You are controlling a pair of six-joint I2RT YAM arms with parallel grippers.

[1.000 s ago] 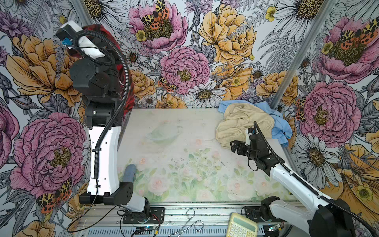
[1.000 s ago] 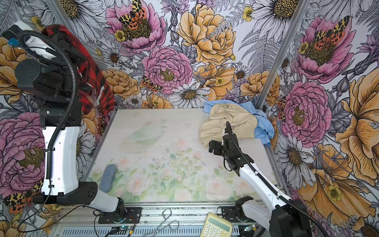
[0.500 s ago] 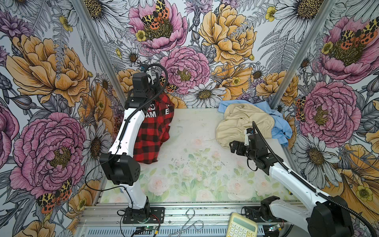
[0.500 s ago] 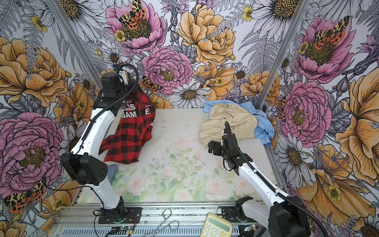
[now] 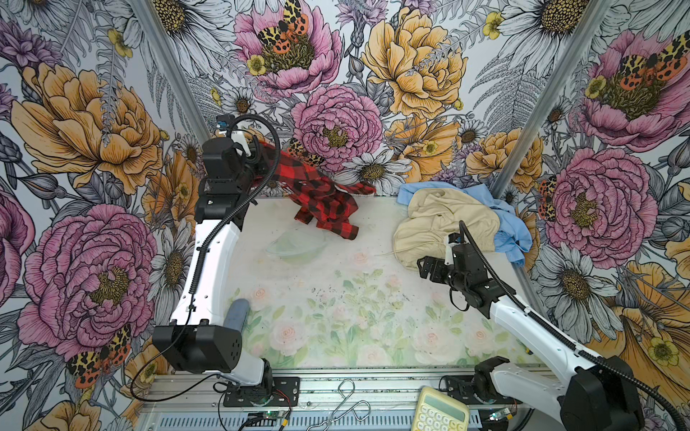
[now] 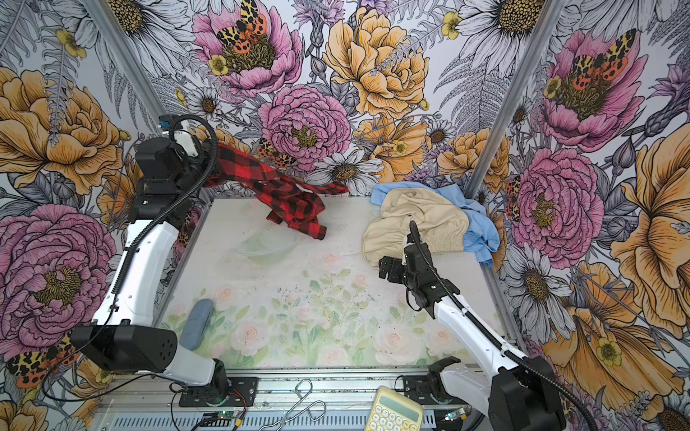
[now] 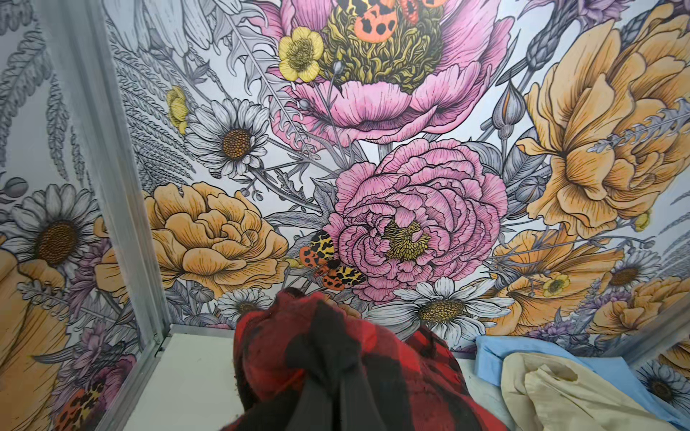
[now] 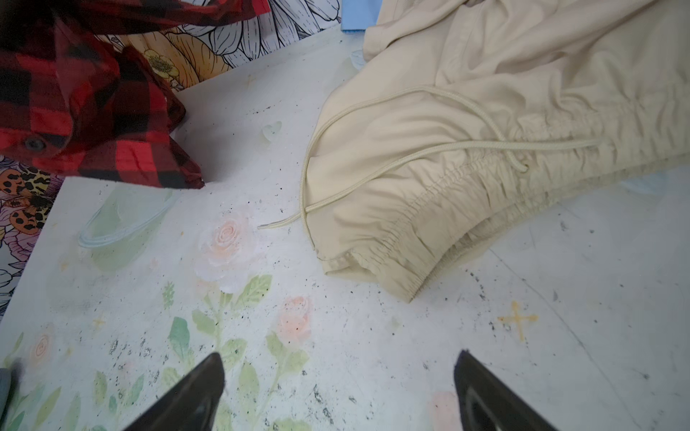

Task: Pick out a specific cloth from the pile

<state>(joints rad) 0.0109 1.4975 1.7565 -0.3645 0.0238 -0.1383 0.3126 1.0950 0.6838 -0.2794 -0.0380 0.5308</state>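
Observation:
The cloth (image 5: 321, 194) (image 6: 287, 190), red and black plaid, stretches from my left gripper (image 5: 261, 156) (image 6: 207, 158) down to the back of the table (image 5: 336, 298). Its lower end rests there and a sleeve trails toward the pile. In the left wrist view the left gripper (image 7: 338, 358) is shut on a bunched fold of the cloth (image 7: 410, 373). The pile sits at the back right: a beige garment (image 5: 444, 220) (image 6: 418, 220) (image 8: 485, 130) on a light blue one (image 5: 511, 224) (image 6: 481, 231). My right gripper (image 5: 425, 266) (image 6: 386, 266) (image 8: 339, 377) hovers open and empty just in front of the beige hem.
A grey-blue oblong object (image 5: 237, 313) (image 6: 196, 322) lies at the table's front left beside the left arm. A yellow calculator (image 5: 440, 414) and a metal wire tool (image 5: 343, 403) lie on the front rail. Flowered walls close the back and both sides.
My left arm came down from high on the left, carrying the cloth to the back left. The cloth now trails right onto the table. The right arm has not moved.

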